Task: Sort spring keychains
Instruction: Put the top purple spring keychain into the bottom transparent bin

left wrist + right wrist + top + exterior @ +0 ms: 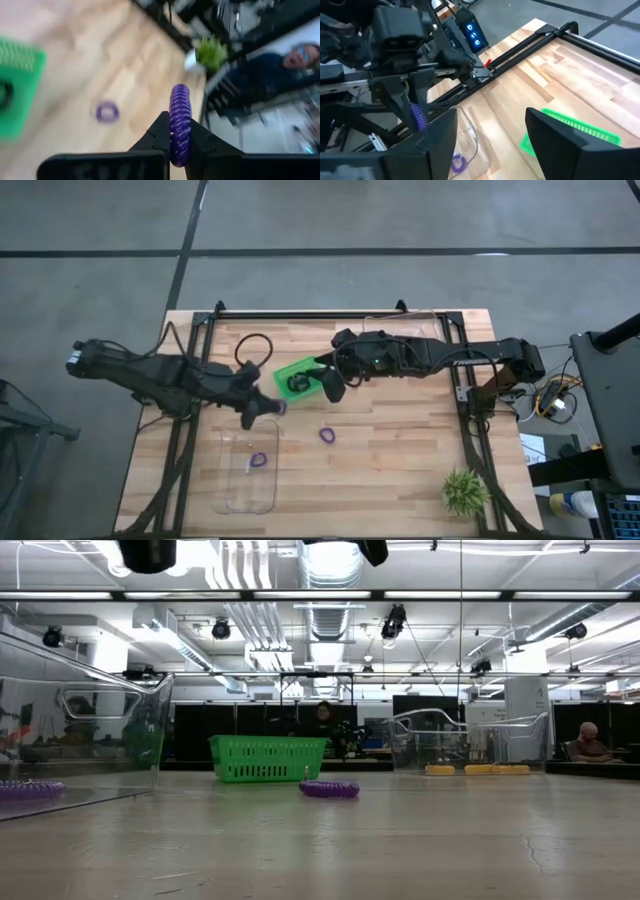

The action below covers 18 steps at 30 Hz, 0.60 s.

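Left claw [270, 408] raised above the surface [400, 460], reaching inward just past the clear bin [248, 470], pinched shut on a purple spring keychain [179, 124] held upright. Right claw [330, 388] spread wide, hovering over the green bin [296, 368]. One purple keychain [258, 459] inside the clear bin, another [327, 434] loose on the wood nearby.

You're in a big robotics lab hall.
Look at the bare ducts [330, 570], hanging cables, concrete floor [400, 215] and more wire-framed tables [470, 735] with people seated behind yours.
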Tool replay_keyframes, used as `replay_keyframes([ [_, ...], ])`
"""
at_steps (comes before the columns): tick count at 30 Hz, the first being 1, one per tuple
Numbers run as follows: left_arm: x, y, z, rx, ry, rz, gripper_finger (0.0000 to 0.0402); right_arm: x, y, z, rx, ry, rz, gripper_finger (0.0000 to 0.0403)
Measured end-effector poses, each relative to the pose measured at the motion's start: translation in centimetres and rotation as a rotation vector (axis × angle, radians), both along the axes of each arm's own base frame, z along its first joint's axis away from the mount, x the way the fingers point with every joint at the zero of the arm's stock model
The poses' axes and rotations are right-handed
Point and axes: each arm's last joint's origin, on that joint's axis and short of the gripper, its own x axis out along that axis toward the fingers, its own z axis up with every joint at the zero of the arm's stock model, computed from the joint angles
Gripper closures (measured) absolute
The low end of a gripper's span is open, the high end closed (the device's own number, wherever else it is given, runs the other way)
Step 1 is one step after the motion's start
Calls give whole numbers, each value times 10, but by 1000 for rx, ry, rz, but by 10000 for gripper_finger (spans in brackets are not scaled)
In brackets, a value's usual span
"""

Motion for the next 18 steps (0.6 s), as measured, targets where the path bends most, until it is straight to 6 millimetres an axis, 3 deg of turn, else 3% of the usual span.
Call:
replay_keyframes([
  [10,-17,-22,-34,-179,461,-193,378,0,-6,-4,-32,19,-8,165],
  [18,-3,-38,-64,-90,669,-253,380,0,-7,-4,-32,20,-10,172],
])
